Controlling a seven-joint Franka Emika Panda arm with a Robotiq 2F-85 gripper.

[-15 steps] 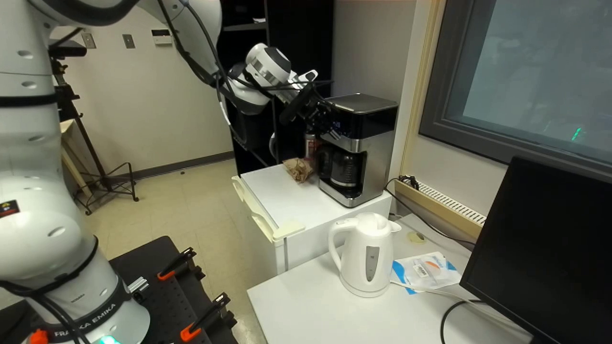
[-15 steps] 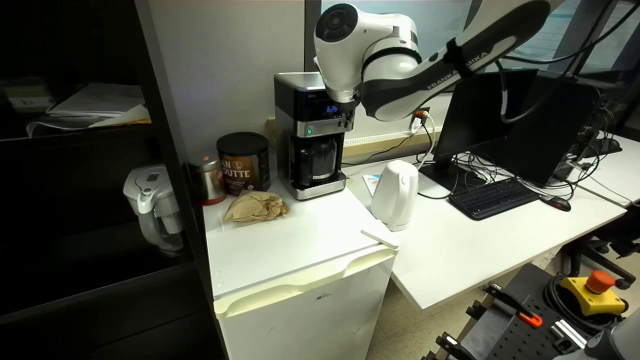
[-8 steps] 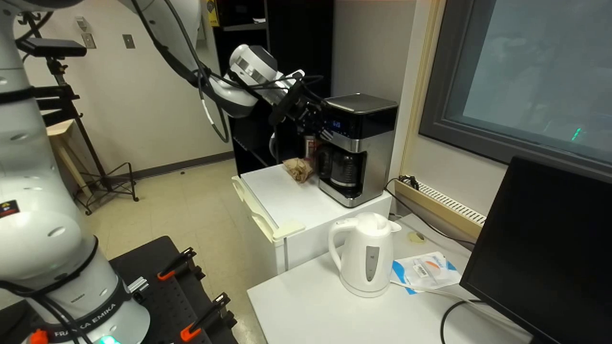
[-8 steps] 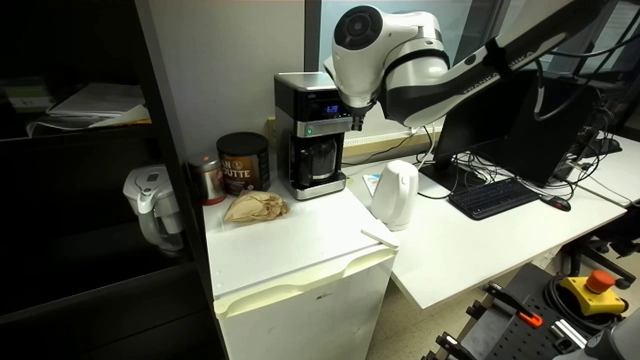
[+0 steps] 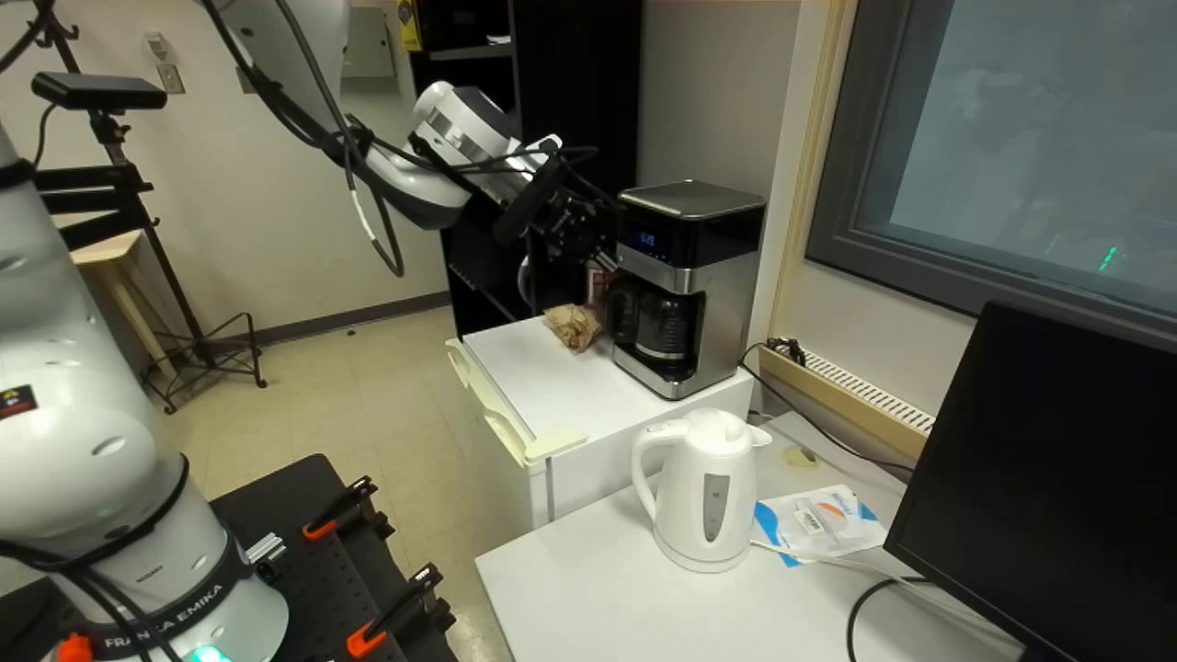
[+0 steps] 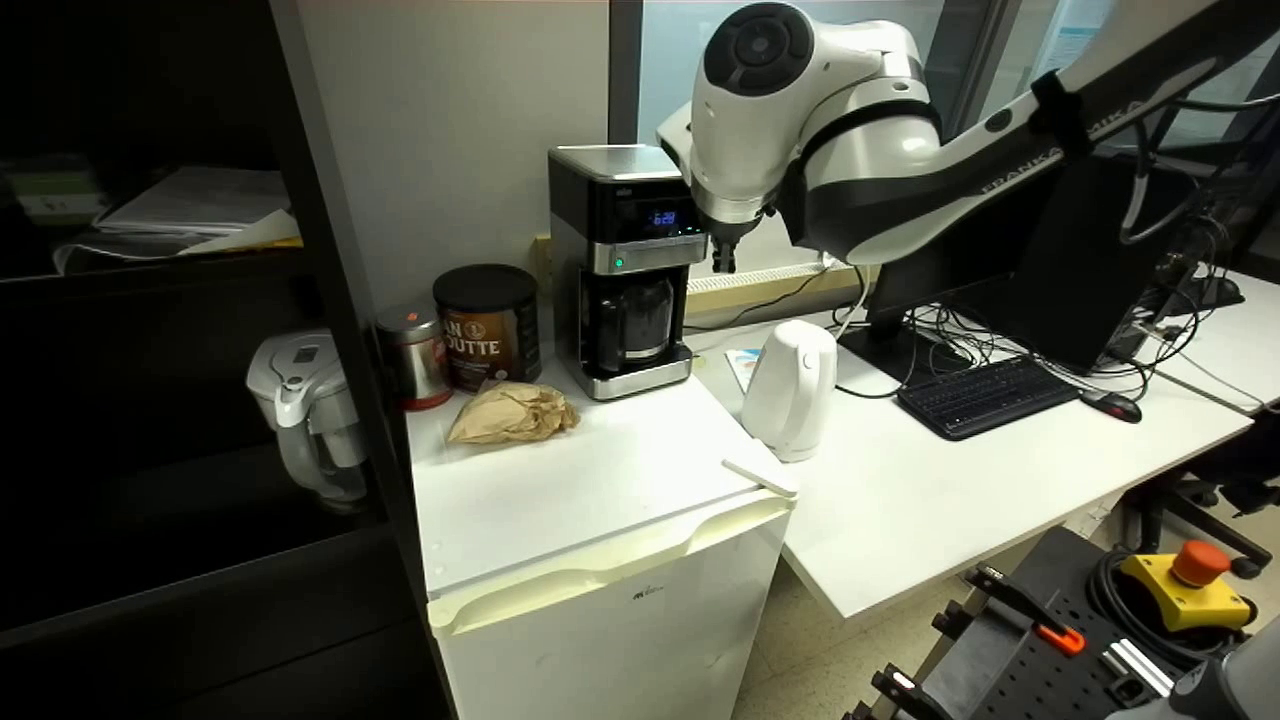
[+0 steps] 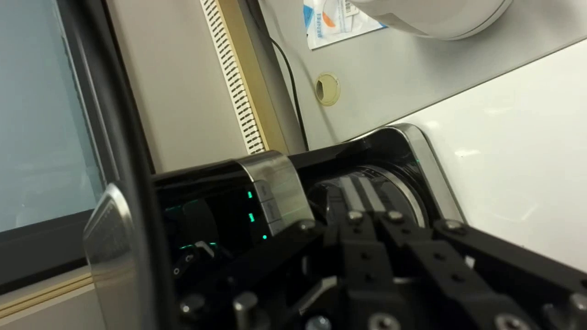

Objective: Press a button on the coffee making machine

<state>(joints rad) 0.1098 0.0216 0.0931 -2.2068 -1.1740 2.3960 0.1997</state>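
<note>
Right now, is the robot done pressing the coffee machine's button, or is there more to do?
Looks done, probably: a green light glows on the coffee machine, though I can't see the press itself. In hand: the shut gripper has been backing away and now hangs apart from the machine. Left to do: maybe only moving off, unless another press is wanted.

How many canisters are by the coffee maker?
2: a brown tub beside the coffee maker, and a silver-red tin left of the tub in an exterior view. More may be hidden.
</note>
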